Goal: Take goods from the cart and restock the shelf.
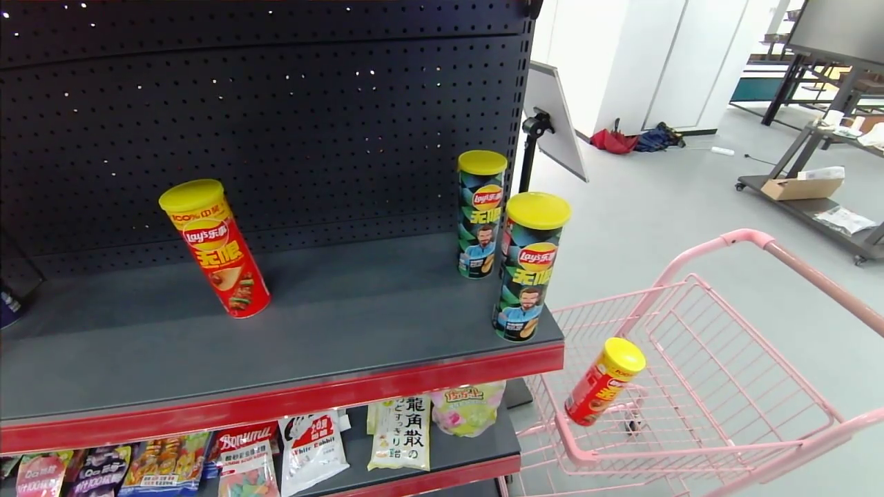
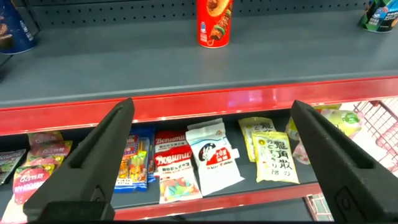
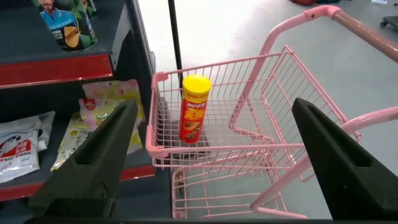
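Left gripper [image 2: 211, 104]: jaws spread wide, nothing held. It faces the red front lip of the shelf [image 2: 186, 68], and the snack bags [image 2: 208, 165] on the lower shelf [image 1: 445, 450] show between its fingers. Right gripper [image 3: 214, 104]: jaws also wide apart and empty. It hangs in front of the pink cart [image 3: 273, 59], clear of it. A red canister [image 3: 194, 109] with a yellow lid stands upright in the cart basket, close to the corner nearest the shelf. In the head view this canister sits lower right of centre. The cart takes up the lower right of the head view, with its handle toward the upper right, and it stands just beside the shelf's right end. On the dark grey shelf deck, head view: a second red canister [image 1: 215, 248] stands left of centre, alone and well apart from the others. The rear green-and-black canister [image 1: 481, 214] stands at the right end near the pegboard back panel [image 1: 276, 124]. The front green-and-black canister [image 1: 530, 266] stands at the right front corner, just beside the lip. The two are near each other; whether they touch, cannot tell. The snack bags lie in a row along the bottom left of the head view. A cardboard box [image 1: 801, 188] lies on a low trolley at the upper right.
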Available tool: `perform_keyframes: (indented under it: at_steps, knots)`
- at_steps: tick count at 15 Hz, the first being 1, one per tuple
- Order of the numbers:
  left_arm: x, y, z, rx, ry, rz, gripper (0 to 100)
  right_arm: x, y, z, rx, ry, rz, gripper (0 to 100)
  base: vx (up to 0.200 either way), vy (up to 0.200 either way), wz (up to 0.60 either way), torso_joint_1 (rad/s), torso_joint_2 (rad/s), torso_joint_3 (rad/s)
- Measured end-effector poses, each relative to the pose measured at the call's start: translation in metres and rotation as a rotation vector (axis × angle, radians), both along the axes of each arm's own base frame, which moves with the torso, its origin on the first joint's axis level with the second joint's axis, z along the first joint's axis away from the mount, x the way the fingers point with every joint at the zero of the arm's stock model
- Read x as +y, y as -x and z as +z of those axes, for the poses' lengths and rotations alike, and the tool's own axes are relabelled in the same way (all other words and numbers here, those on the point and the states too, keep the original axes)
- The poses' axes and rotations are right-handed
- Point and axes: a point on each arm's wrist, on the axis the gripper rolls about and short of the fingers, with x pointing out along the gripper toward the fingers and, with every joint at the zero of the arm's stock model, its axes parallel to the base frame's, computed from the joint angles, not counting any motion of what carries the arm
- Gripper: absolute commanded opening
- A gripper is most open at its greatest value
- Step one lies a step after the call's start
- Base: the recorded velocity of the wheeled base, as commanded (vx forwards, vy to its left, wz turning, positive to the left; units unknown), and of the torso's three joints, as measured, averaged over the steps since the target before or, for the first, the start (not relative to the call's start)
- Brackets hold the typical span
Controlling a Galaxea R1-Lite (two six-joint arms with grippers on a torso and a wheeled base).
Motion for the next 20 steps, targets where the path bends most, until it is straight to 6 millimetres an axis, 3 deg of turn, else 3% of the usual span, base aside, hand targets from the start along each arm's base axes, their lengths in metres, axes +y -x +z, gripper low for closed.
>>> perform_keyframes:
  at_steps: [20]
  knots:
    - [0.0000, 0.0000, 0.0000, 0.000, 0.000, 0.000, 100, 0.0000, 0.0000, 0.0000, 0.000, -0.001, -0.001, 100, 0.000, 0.000, 0.00, -0.146, 0.36, 0.217]
